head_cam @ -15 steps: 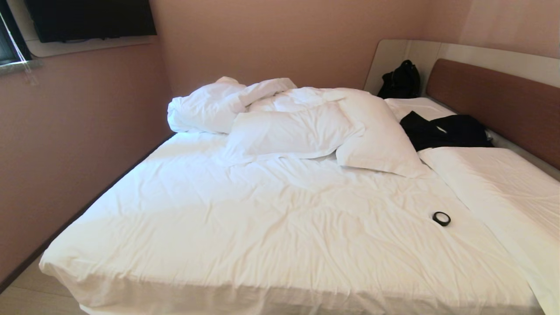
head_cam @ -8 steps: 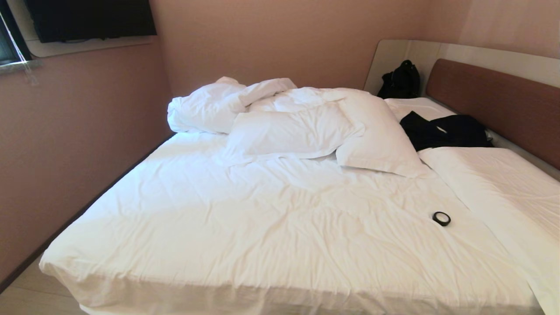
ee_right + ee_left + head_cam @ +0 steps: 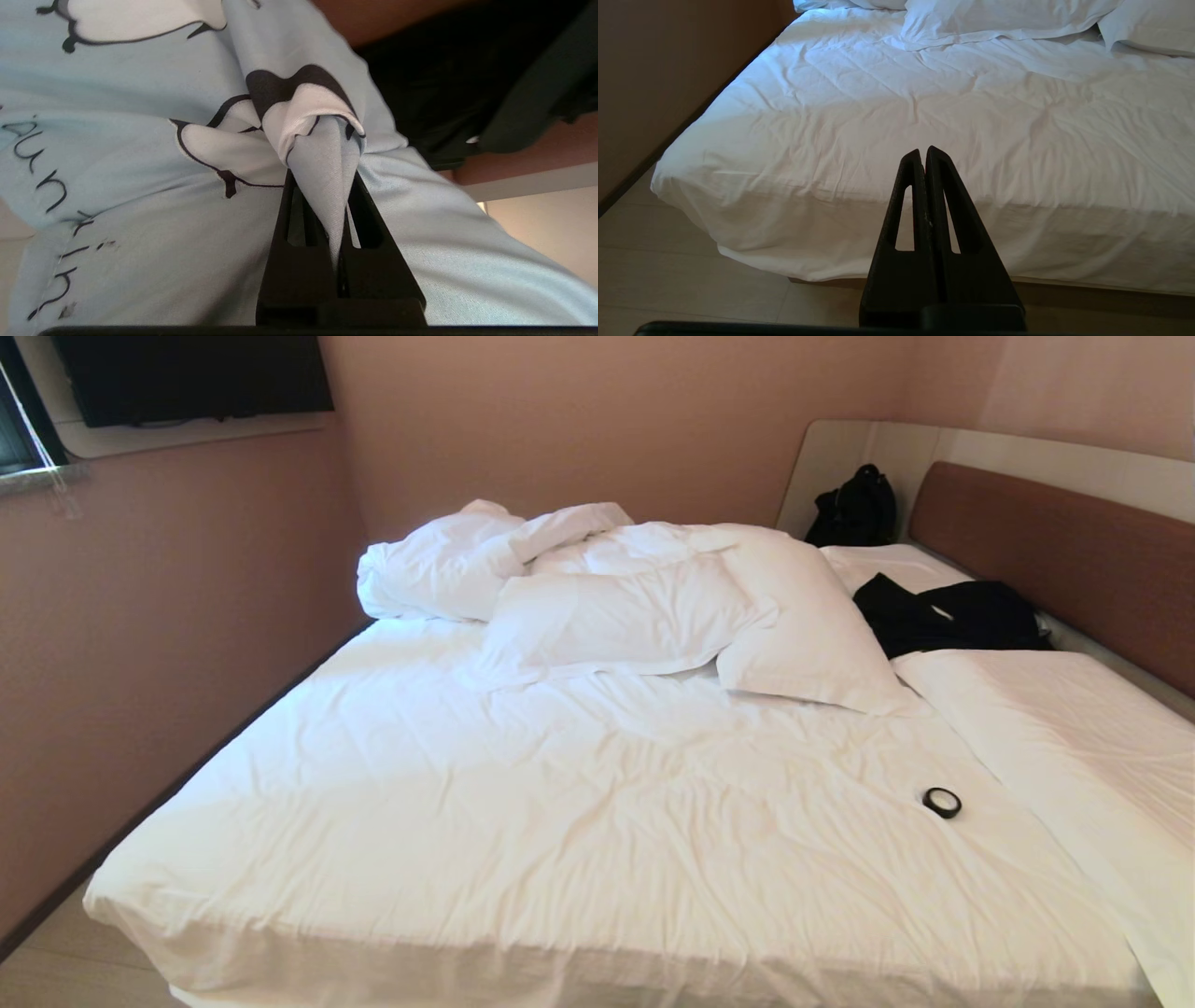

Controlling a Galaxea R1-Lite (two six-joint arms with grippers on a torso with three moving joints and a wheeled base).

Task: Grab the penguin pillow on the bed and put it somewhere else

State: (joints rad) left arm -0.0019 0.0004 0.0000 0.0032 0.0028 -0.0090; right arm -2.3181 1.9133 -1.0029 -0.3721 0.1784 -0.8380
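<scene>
The penguin pillow (image 3: pixel 140 200), pale blue with black-and-white penguins and dark lettering, fills the right wrist view. My right gripper (image 3: pixel 322 179) is shut on a bunched fold of its cover, and the fabric hides the fingertips. Neither the pillow nor either arm shows in the head view. The bed (image 3: pixel 560 821) lies ahead with wrinkled white sheets. My left gripper (image 3: pixel 923 154) is shut with nothing in it, hanging over the floor just short of the bed's (image 3: pixel 924 102) near edge.
A rumpled white duvet (image 3: pixel 523 560) and white pillows (image 3: pixel 812 635) lie at the far side. A black garment (image 3: pixel 952 611) and black bag (image 3: pixel 854 509) sit near the brown headboard (image 3: pixel 1055 551). A small black ring (image 3: pixel 942 802) lies on the sheet. A wall runs along the left.
</scene>
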